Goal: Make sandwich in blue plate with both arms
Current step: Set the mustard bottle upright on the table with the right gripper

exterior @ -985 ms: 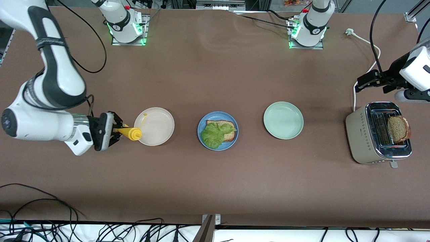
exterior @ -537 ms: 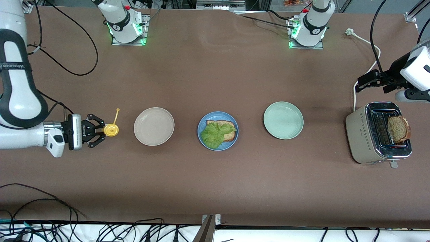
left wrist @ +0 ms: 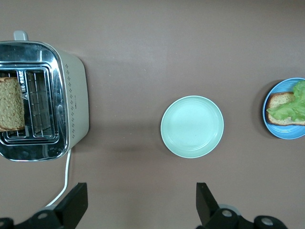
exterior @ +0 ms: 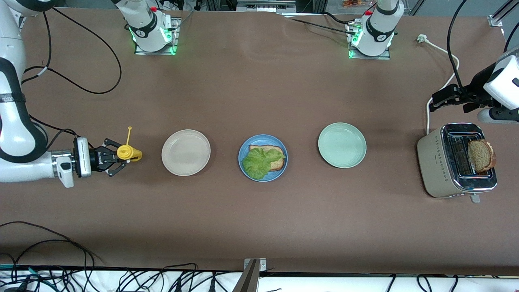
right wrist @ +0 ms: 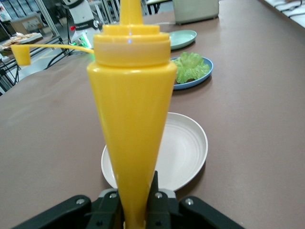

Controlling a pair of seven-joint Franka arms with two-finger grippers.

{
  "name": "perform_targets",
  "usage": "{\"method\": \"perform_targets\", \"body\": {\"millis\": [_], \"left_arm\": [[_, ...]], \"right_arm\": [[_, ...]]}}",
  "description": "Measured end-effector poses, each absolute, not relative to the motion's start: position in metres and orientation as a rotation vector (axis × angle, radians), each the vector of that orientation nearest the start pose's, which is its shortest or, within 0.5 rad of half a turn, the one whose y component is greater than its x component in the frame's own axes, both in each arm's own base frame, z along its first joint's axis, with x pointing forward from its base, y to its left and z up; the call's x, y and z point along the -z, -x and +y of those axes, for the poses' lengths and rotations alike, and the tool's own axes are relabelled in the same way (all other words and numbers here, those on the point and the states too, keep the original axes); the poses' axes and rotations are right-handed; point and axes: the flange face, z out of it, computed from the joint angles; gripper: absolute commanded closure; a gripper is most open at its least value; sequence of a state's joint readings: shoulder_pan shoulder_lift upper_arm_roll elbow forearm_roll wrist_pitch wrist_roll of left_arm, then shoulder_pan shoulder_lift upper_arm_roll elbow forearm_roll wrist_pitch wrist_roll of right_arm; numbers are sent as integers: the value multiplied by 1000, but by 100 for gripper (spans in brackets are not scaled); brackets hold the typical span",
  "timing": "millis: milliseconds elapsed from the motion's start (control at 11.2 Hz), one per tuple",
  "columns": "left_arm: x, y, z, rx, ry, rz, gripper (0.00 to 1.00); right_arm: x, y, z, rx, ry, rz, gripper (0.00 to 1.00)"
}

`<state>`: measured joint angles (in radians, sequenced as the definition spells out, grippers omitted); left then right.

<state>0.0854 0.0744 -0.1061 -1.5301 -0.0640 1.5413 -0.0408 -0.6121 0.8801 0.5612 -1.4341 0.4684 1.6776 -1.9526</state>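
The blue plate (exterior: 243, 151) sits mid-table and holds one bread slice (exterior: 277, 164) with the lettuce leaf (exterior: 256, 163) on it. The second bread slice (exterior: 481, 155) stands in the toaster (exterior: 440, 162) at the left arm's end. My right gripper (exterior: 115, 159) is shut on the yellow squeeze bottle (exterior: 129, 153), beside the beige plate (exterior: 185, 152) toward the right arm's end. In the right wrist view the bottle (right wrist: 131, 119) fills the middle, with my right gripper (right wrist: 136, 210) shut round its base. My left gripper (left wrist: 140, 207) is open and empty, high up near the toaster (left wrist: 71, 105).
A pale green plate (exterior: 342, 145) lies between the blue plate and the toaster. The toaster's white cable (exterior: 446, 61) runs toward the left arm's base. Black cables trail by the right arm and along the table's near edge.
My right gripper has carried the yellow bottle off the beige plate's edge toward the right arm's end of the table, swinging its tip away from the plate. The left arm has not moved.
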Motion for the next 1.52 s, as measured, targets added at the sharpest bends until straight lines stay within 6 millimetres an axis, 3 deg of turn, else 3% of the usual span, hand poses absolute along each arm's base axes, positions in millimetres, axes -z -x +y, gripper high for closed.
{"method": "perform_targets", "body": {"millis": [448, 806, 1075, 1164, 1254, 1523], "left_arm": [[-602, -573, -25, -90, 3210, -8, 0], [-607, -573, -51, -63, 3203, 72, 0], [-607, -573, -52, -55, 3178, 82, 0], [-607, -573, -49, -54, 3167, 76, 0], [-607, -573, -46, -54, 3162, 70, 0], [-603, -577, -21, -56, 3119, 49, 0]], "right_arm": [[-159, -659, -65, 695, 1361, -1604, 100], [-133, -657, -64, 741, 1335, -1617, 100], [-113, -653, -64, 769, 1321, -1615, 100], [-108, -652, -65, 778, 1317, -1616, 94], [-106, -652, -67, 785, 1316, -1615, 74], [-106, -653, -69, 796, 1320, -1608, 49]]}}
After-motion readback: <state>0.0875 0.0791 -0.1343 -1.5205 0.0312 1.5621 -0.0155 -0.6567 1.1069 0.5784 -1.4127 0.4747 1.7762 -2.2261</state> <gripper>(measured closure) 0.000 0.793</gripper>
